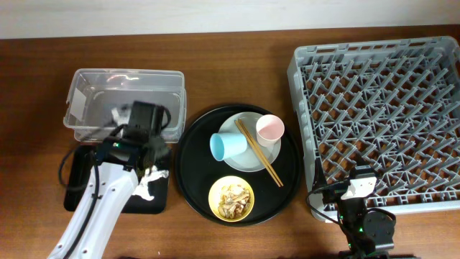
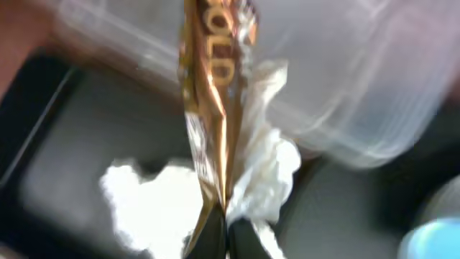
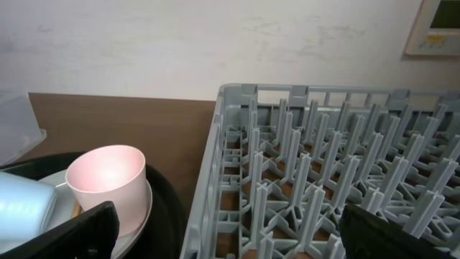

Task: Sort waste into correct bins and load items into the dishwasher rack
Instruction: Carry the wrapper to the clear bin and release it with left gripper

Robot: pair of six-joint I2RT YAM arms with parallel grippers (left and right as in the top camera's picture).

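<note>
Left wrist: left jaws pinch brown wrapper point(image 2: 215, 108).

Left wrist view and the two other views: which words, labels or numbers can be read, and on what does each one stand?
"OLD": gold letters running along the brown wrapper, which is pinched in the left gripper. A letter before them is blurred, so it may read "GOLD".
Wall panel, right wrist view: its marks are too small to read.
Overhead view: no text can be read.
</note>
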